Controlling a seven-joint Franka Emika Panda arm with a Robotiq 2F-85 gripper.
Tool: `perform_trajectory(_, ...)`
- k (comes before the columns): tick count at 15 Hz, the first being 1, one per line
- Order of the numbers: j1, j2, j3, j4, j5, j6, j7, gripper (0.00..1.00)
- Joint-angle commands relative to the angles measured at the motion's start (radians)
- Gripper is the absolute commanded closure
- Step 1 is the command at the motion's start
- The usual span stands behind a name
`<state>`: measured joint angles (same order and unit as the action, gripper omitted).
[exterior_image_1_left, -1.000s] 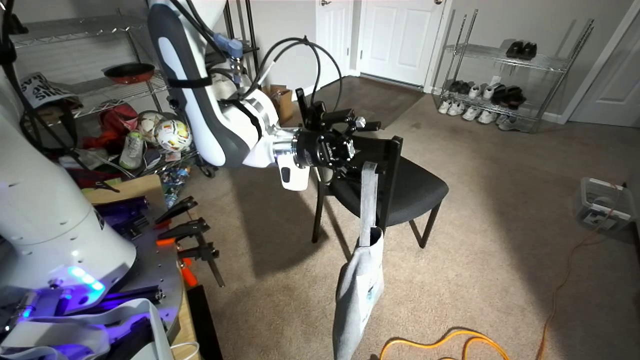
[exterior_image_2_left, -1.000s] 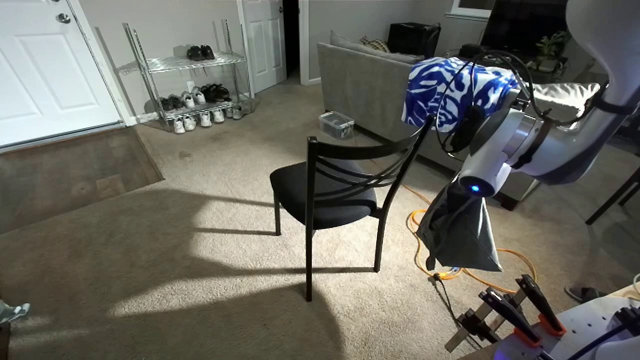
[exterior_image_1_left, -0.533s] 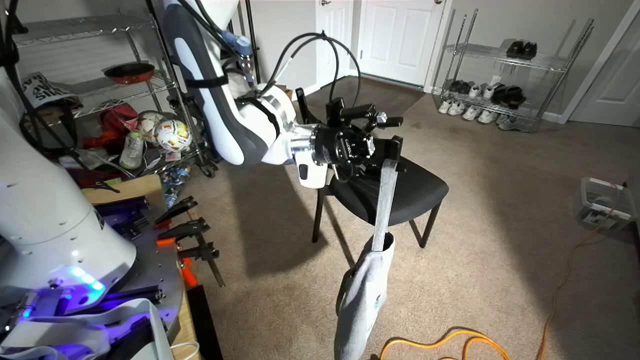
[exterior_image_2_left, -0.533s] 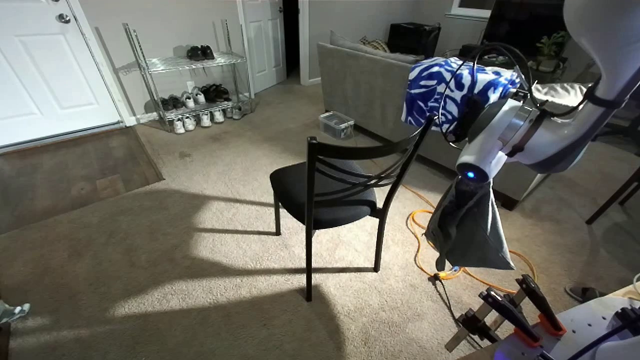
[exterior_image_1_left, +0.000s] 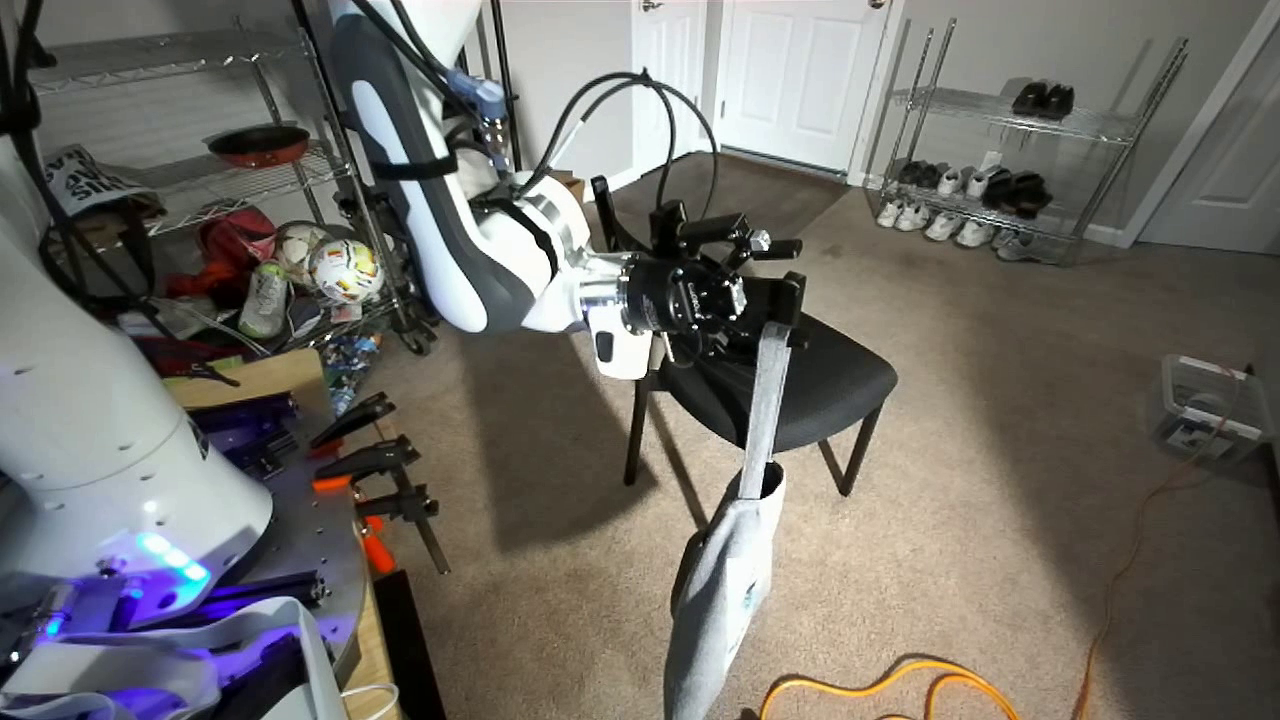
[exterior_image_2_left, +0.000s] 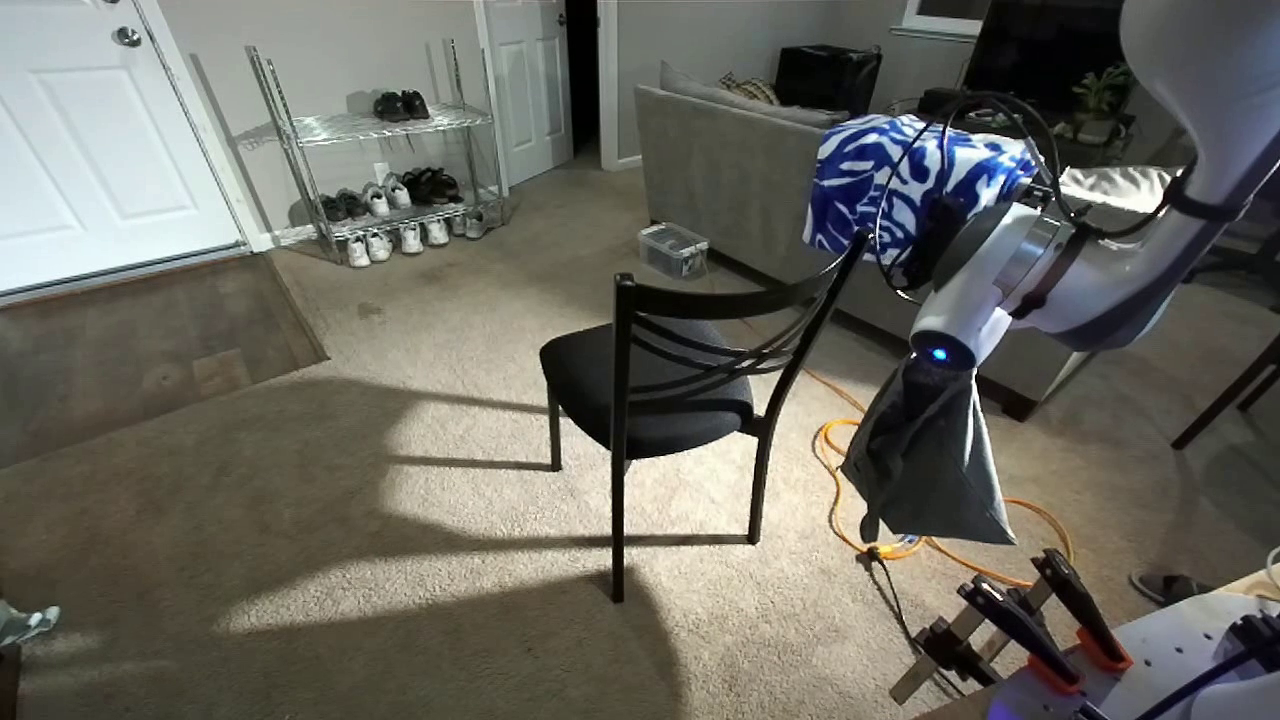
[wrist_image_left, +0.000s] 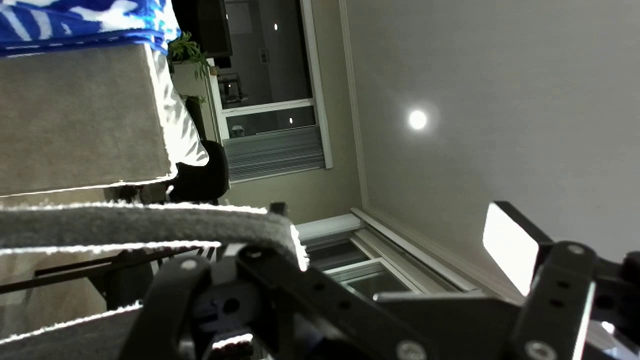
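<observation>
Carpet (exterior_image_1_left: 950, 560) below; I have the jaws wide apart, grey bag (exterior_image_1_left: 725, 590) hanging by its strap (wrist_image_left: 125, 226) from one finger (wrist_image_left: 330, 300).

In an exterior view, chair (exterior_image_2_left: 685, 430) bars way left of hanging bag (exterior_image_2_left: 940, 470); sofa (exterior_image_2_left: 730, 160) blocks far right, clamps (exterior_image_2_left: 1015, 625) jut up near right; passing room over carpet (exterior_image_2_left: 450, 310) left of chair. Wrist view: wide gap in gripper (wrist_image_left: 397, 235), strap (wrist_image_left: 150, 225) crowding one side
</observation>
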<state>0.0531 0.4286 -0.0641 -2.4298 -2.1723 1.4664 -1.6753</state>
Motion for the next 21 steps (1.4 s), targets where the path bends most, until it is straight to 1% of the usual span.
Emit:
perform_trajectory(1, -0.008, 0.003, 0.010, 0.001, 0.001, -0.006, 0.000, 0.00)
perform_trajectory(4, -0.010, 0.006, 0.010, 0.007, 0.000, 0.003, -0.005, 0.00)
perform_trajectory(6, -0.016, 0.029, 0.010, 0.048, 0.014, 0.014, -0.021, 0.00)
perform_trajectory(14, -0.047, 0.144, -0.008, 0.282, 0.022, 0.088, -0.084, 0.00)
perform_trajectory(16, -0.057, 0.126, -0.008, 0.313, 0.012, 0.139, -0.089, 0.00)
perform_trajectory(18, -0.063, 0.081, -0.010, 0.301, -0.028, 0.222, -0.070, 0.00)
perform_trajectory(20, -0.066, 0.022, -0.015, 0.263, -0.072, 0.295, -0.034, 0.00)
perform_trajectory(21, -0.067, 0.000, -0.019, 0.256, -0.081, 0.317, -0.024, 0.00)
